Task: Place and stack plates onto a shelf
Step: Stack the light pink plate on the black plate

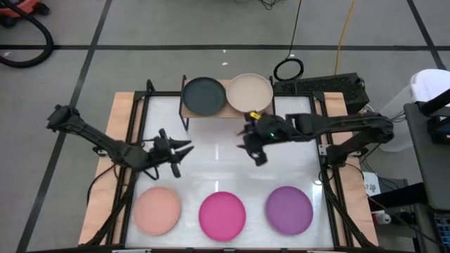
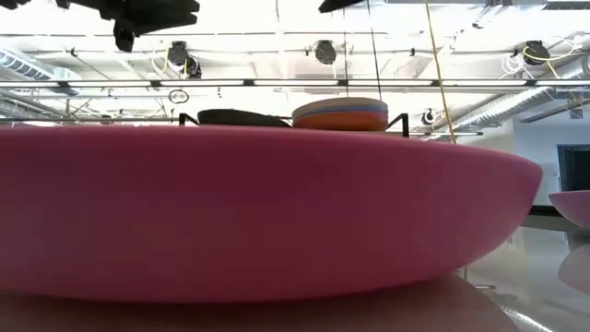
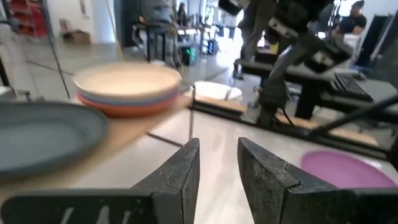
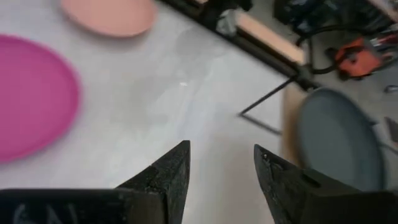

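Along the near edge of the counter (image 1: 309, 151) three plates lie in a row, well apart from one another: the peach plate (image 1: 156, 211) toward the left corner, the magenta plate (image 1: 222, 214) in the middle and the purple plate (image 1: 289, 209) toward the right corner. At the far edge stands the shelf (image 1: 187, 111), with the black plate (image 1: 204, 95) on its left half and a short stack topped by the beige plate (image 1: 249, 92) on its right half; the low view shows differently coloured rims under the beige one.

The left gripper (image 1: 177, 156) hovers over the left-middle of the counter, its fingers (image 3: 180, 171) set partly apart with nothing between them. The right gripper (image 1: 254, 149) hangs over the middle, just in front of the shelf, its fingers (image 4: 168, 171) partly open and empty.

By their look the plates are stiff, light and shallow, with a matte skin and a raised, rounded rim. That finish should give the fingers fair purchase, though a thin rim can slip or tip if pinched off-centre. The likely hold is across the rim, one finger over the lip and one under it, on the side nearest the arm. They do not look brittle, yet a drop onto the stack could knock it askew.

No brand, label or readable writing shows on any plate or on the shelf.
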Controlling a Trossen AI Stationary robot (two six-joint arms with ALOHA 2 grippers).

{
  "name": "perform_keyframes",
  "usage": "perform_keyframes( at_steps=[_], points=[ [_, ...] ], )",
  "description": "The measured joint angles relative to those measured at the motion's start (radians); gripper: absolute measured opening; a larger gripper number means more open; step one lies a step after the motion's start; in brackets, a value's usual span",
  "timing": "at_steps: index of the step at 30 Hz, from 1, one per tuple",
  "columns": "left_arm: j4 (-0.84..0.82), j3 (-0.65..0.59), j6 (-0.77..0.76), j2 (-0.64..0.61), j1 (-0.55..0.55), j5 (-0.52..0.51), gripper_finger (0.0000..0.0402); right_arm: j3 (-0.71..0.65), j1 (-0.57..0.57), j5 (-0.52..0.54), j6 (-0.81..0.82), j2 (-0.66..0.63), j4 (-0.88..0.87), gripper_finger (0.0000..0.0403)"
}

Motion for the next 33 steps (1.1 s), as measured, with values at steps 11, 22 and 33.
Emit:
perform_keyframes(
  at_steps=[11,22,33],
  points=[
    [-0.393,0.262,-0.157,0.228,0.004,0.178,0.0113,-0.246,0.181,0.0,0.175,-0.135,-0.008,0.0157],
    [-1.072,0.539,-0.428,0.424,0.025,0.604,0.0113,-0.399,0.287,0.001,0.264,-0.15,0.051,0.0157],
    [-1.199,0.376,-0.474,0.464,0.019,0.994,0.0113,-0.462,0.327,0.002,0.292,-0.149,0.138,0.0157]
  ],
)
